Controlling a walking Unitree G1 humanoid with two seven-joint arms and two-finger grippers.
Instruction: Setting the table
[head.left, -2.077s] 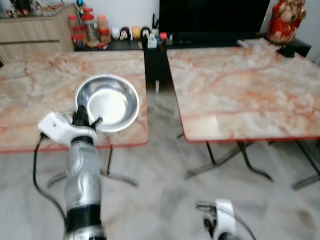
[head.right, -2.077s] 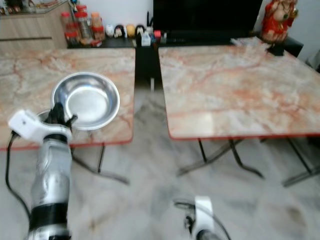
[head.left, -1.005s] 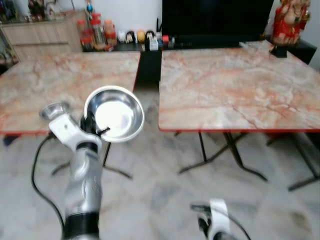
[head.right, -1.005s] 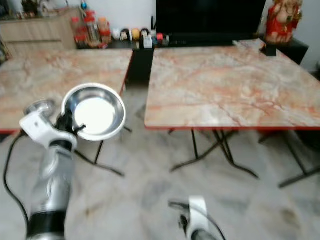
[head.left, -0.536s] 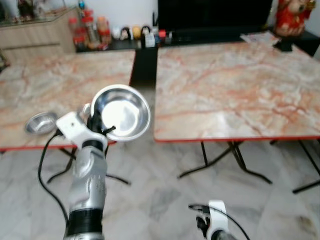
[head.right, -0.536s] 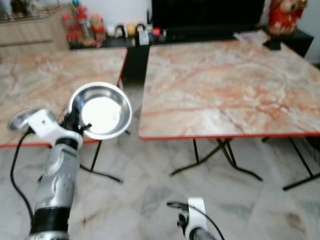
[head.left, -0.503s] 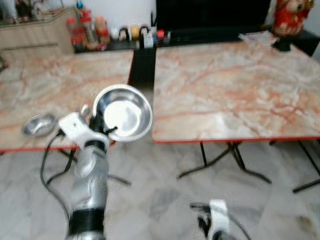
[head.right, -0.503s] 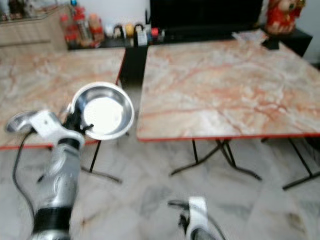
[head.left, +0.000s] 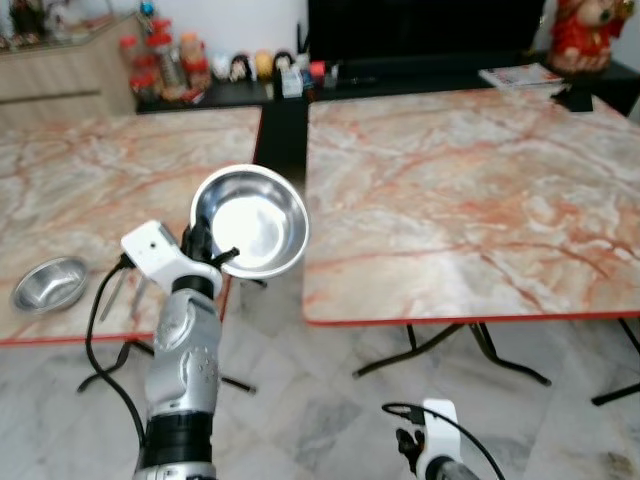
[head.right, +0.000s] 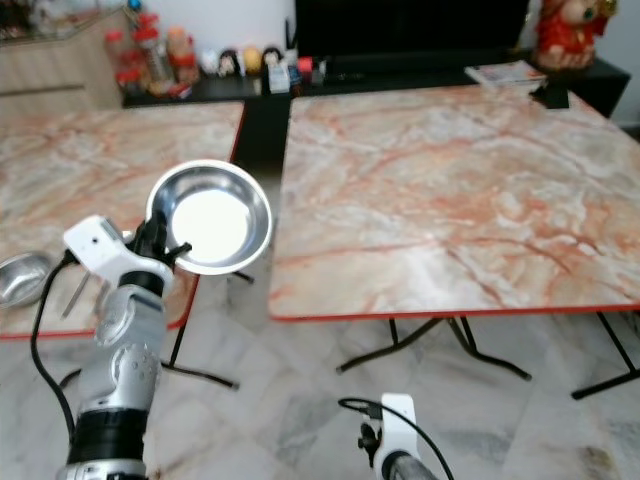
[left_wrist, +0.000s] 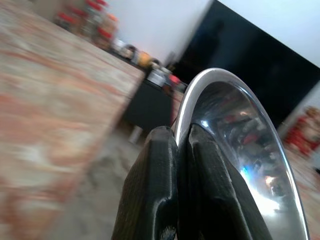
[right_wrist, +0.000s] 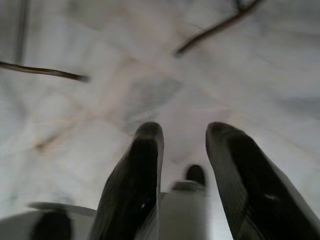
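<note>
A large steel bowl (head.left: 251, 221) is held up in the air, tilted, over the right front corner of the left marble table (head.left: 90, 180). My left gripper (head.left: 207, 251) is shut on its near rim; in the left wrist view the two black fingers (left_wrist: 152, 185) pinch the bowl's rim (left_wrist: 210, 82). A smaller steel bowl (head.left: 47, 284) rests on the left table near its front edge, with a thin utensil (head.right: 76, 290) lying beside it. The right marble table (head.left: 470, 190) is bare. My right gripper (right_wrist: 184, 131) hangs low over the floor, open and holding nothing.
A narrow gap of marble floor (head.left: 268, 300) separates the two tables, which stand on folding metal legs (head.left: 450, 345). Behind them are a dark TV stand (head.left: 400, 70) with jars and small figures (head.left: 165, 65), a wooden cabinet (head.left: 70, 70) and a red figurine (head.left: 578, 30).
The camera has moved, so the tables sit closer and the small bowl has come into view at the left. The large bowl stays pinched in my left gripper.
</note>
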